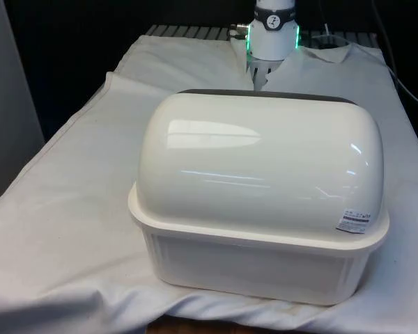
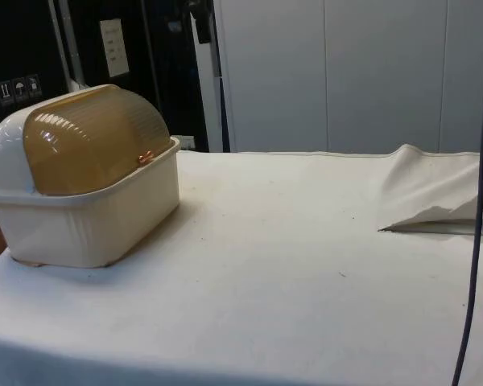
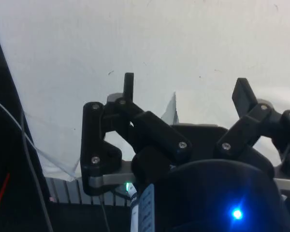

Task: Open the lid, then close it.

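Jaws of the gripper (image 3: 186, 92) stand spread wide with nothing between them, hanging over bare white cloth on the tabletop (image 2: 306, 265), well apart from the bread box (image 1: 259, 196). That cream box sits toward the side view's left, its amber ribbed lid (image 2: 92, 138) rolled fully down, a small copper handle (image 2: 146, 157) at the lid's lower edge. Likely risk: so small a handle may slip from the fingers, or a badly angled pull may drag the light box across the cloth.
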Controlling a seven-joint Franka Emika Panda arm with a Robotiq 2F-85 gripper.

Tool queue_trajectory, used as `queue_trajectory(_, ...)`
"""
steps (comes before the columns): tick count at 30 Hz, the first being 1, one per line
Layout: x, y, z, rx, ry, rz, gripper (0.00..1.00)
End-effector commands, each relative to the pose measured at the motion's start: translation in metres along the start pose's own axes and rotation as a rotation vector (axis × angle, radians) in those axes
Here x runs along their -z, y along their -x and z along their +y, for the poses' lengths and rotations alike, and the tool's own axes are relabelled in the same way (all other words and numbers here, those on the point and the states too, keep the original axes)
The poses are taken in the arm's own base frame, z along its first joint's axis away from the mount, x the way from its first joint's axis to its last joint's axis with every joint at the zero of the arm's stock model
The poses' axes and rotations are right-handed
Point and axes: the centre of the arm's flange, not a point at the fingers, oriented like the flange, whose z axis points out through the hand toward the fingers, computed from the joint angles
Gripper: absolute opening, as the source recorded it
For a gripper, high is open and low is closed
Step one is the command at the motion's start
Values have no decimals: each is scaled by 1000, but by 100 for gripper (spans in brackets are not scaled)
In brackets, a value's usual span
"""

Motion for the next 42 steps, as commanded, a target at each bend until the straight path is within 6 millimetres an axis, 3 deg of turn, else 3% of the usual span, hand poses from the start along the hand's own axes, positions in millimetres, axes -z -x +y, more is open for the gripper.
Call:
queue_trajectory(1, 0, 0, 2, 0, -6, -1, 98)
queue_trajectory(6, 0, 0, 2, -1, -9, 0, 71)
queue_trajectory(8, 1, 0, 3, -2, -10, 1, 55)
queue_trajectory(12, 1, 0, 3, -2, -11, 1, 38)
queue_trajectory(15, 1, 0, 3, -2, -11, 1, 20)
queue_trajectory(16, 1, 0, 3, -2, -12, 1, 9)
queue_trajectory(18, 0, 0, 3, -5, -3, 0, 0)
queue_trajectory(32, -1, 7, 4, -1, -8, 8, 0)
queue_trajectory(42, -24, 15, 7, -1, -10, 48, 0)
